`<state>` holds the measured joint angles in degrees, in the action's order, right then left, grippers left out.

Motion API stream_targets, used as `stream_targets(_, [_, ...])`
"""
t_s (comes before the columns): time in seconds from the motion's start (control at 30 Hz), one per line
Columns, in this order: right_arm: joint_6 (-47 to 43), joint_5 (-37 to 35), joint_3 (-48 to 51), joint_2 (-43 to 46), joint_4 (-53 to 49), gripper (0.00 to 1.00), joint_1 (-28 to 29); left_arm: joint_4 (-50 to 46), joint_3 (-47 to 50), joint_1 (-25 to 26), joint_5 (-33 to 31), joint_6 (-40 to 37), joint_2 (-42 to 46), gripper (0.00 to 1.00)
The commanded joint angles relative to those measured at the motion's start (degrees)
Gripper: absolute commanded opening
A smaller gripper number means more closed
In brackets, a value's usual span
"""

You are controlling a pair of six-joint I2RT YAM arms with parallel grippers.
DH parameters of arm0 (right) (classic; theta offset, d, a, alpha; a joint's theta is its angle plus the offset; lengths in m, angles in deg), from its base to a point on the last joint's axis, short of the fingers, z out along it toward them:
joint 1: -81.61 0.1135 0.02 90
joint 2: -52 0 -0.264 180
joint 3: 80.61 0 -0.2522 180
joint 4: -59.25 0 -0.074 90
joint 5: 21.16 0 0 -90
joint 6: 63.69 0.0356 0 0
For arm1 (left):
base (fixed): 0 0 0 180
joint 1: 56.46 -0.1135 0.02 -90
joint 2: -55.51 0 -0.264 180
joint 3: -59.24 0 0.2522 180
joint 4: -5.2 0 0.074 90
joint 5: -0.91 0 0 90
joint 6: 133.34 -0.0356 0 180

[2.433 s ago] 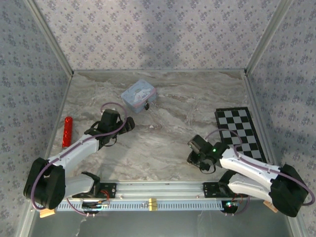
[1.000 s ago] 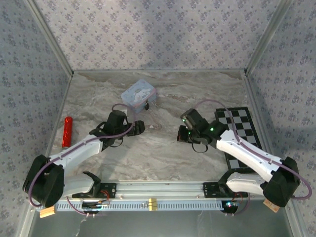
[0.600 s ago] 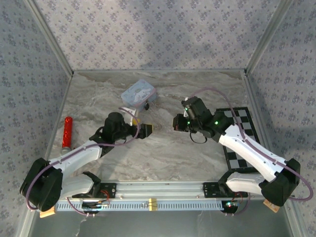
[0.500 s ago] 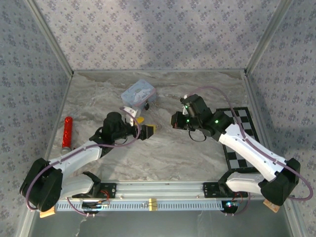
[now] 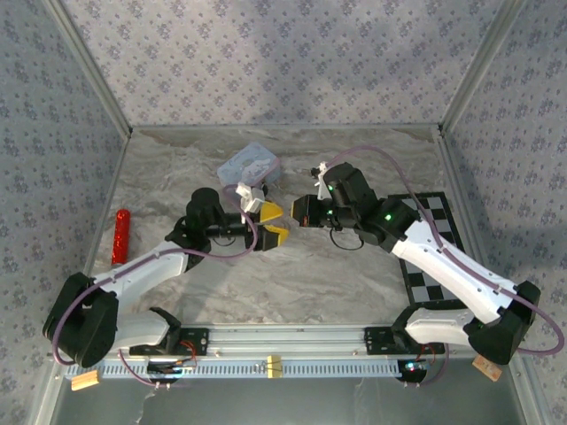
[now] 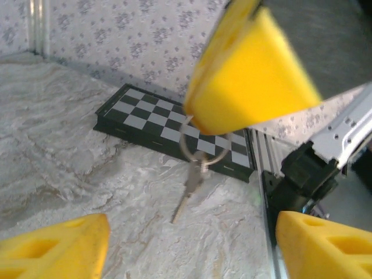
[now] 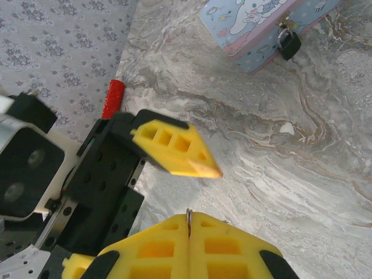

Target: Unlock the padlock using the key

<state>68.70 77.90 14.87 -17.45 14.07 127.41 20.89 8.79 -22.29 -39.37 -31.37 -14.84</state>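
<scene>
The padlock (image 7: 289,42) hangs from the hasp of the cartoon-printed tin (image 7: 256,17), toward the far side of the table (image 7: 325,151), apart from both grippers and untouched. The right gripper (image 7: 189,224) is clenched on the key ring (image 6: 200,152) with the key (image 6: 187,195) dangling loose beneath it, while the left gripper (image 5: 273,223) stands just opposite, fingers still wide but closing toward the key. Assessment: a key swinging on its ring cannot be aimed at so small a lock, so the left gripper should close squarely on the key's head, blade free and pointing outward, before the ring is let go.
</scene>
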Motion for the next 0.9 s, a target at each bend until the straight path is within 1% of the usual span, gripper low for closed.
stream_targets(0.0, [-0.05, 1.2, -1.48, -0.21, 0.73, 0.0, 0.64, 0.88, -2.03, 0.53, 5.22, -3.5, -0.32, 0.65])
stream_targets(0.1, [0.12, 1.56, -1.61, -0.15, 1.4, 0.0, 1.2, -0.62, -2.16, 0.61, 5.05, -5.31, -0.23, 0.59])
stream_targets(0.23, [0.34, 2.06, -1.84, -0.22, 2.09, 0.0, 1.96, -0.57, -1.94, 0.61, 4.83, -5.95, 0.03, 0.57])
stream_targets(0.33, [0.36, 2.34, -1.44, -0.23, 3.12, 0.0, 2.5, 0.67, -1.77, 0.72, 5.55, -5.99, -0.18, 0.5])
stream_targets(0.47, [0.8, 3.64, -0.65, -0.22, 5.49, 0.0, 2.68, 0.96, -1.5, 0.92, 6.09, -6.58, -0.16, 0.45])
stream_targets(0.53, [1.05, 3.77, -0.52, -0.31, 6.22, 0.0, 2.73, 0.93, -1.48, 1.07, 6.22, -6.91, 0.19, 0.39])
stream_targets(0.7, [1.18, 3.53, -0.18, -0.59, 6.67, 0.0, 2.71, 0.49, -1.88, 1.42, 6.49, -7.05, 0.73, 0.29])
stream_targets(0.8, [1.31, 1.96, 0.36, -0.35, 6.01, 0.0, 2.68, -0.98, -2.16, 1.35, 6.89, -7.88, 1.26, 0.21])
stream_targets(0.87, [1.53, 1.38, 0.99, -0.08, 5.84, 0.0, 2.37, -1.39, -2.24, 1.38, 6.56, -8.01, 1.73, 0.18])
